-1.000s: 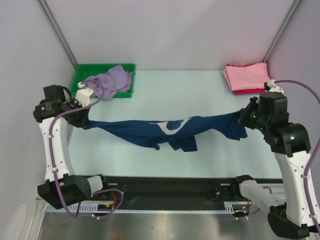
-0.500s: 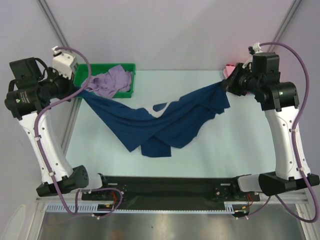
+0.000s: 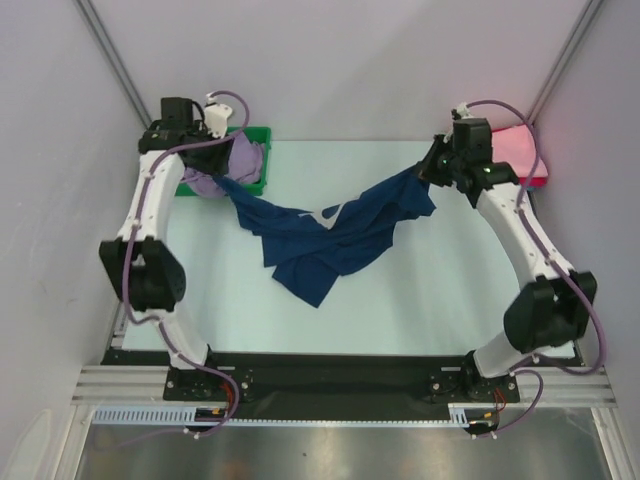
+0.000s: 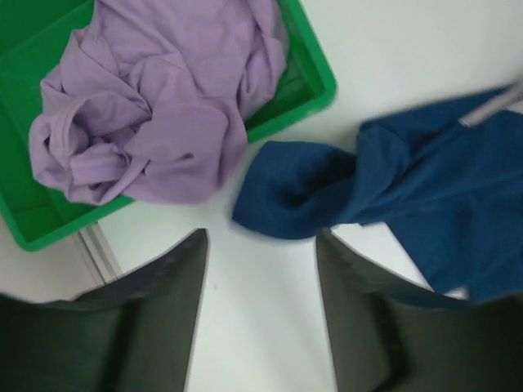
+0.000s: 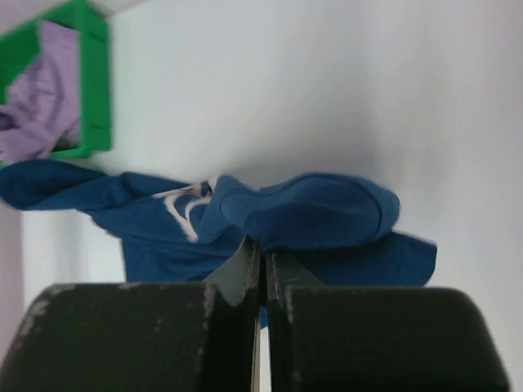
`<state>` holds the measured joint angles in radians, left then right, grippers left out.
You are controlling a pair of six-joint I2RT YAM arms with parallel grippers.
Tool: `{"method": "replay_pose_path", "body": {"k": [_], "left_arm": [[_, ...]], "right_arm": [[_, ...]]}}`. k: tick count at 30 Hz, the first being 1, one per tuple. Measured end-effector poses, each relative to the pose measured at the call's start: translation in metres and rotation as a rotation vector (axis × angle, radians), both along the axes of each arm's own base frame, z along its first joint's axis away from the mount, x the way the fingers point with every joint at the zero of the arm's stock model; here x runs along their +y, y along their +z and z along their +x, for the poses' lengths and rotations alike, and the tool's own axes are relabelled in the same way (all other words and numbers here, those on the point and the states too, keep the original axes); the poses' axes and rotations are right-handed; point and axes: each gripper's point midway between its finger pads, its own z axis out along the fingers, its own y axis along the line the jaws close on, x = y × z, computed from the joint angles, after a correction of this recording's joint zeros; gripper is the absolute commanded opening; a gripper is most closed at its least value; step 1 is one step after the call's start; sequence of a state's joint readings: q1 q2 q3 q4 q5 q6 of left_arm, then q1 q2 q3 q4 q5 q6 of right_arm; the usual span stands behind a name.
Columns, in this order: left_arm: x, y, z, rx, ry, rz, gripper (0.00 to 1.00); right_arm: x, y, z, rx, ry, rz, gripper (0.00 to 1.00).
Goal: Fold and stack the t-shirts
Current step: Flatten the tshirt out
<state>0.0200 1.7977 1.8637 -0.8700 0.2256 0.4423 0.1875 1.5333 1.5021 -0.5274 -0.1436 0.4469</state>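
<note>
Navy t-shirt (image 3: 330,235) sprawled in a sagging band across the far half of the pale bench (image 3: 400,300), bunched and twisted, pale print (image 3: 330,212) showing near its middle, a loose flap trailing toward the near side; right end of the cloth drawn up to the right gripper (image 5: 263,255), fingers pressed tightly together with a fold of navy fabric pinched between them, the rest of that end heaped just beyond the tips in the right wrist view; left end just let go and still falling through the air beside the near right corner of the green bin (image 4: 320,82); left gripper (image 4: 261,241) poised above bare bench on the near side of that end, fingers (image 4: 176,286) spread apart, nothing between them, clear of the cloth; lavender t-shirt (image 4: 163,106) crumpled inside the bin at far left, part of it spilling over the near rim, close against the navy end, contact between the two impossible to judge; pink and red folded t-shirts (image 3: 512,142) stacked at the far right corner of the bench, pink on top, a red edge visible beneath, partly hidden behind the right arm; both arms stretched toward the far side from their bases at the near edge, left toward the bin, right toward the folded stack.
</note>
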Motion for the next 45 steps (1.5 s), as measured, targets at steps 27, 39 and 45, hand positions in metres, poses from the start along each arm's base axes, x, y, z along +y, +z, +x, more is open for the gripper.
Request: {"method": "replay_pose_path", "body": {"k": [27, 39, 45], "left_arm": [[-0.114, -0.204, -0.162, 0.345, -0.588, 0.266, 0.63], [-0.108, -0.224, -0.140, 0.334, -0.564, 0.338, 0.51], [-0.107, -0.224, -0.131, 0.315, -0.565, 0.344, 0.33]], "right_arm": [[-0.019, -0.115, -0.009, 0.150, -0.036, -0.025, 0.00], [-0.019, -0.104, -0.019, 0.112, -0.029, -0.013, 0.00], [-0.018, -0.102, -0.020, 0.108, -0.022, -0.010, 0.00]]}}
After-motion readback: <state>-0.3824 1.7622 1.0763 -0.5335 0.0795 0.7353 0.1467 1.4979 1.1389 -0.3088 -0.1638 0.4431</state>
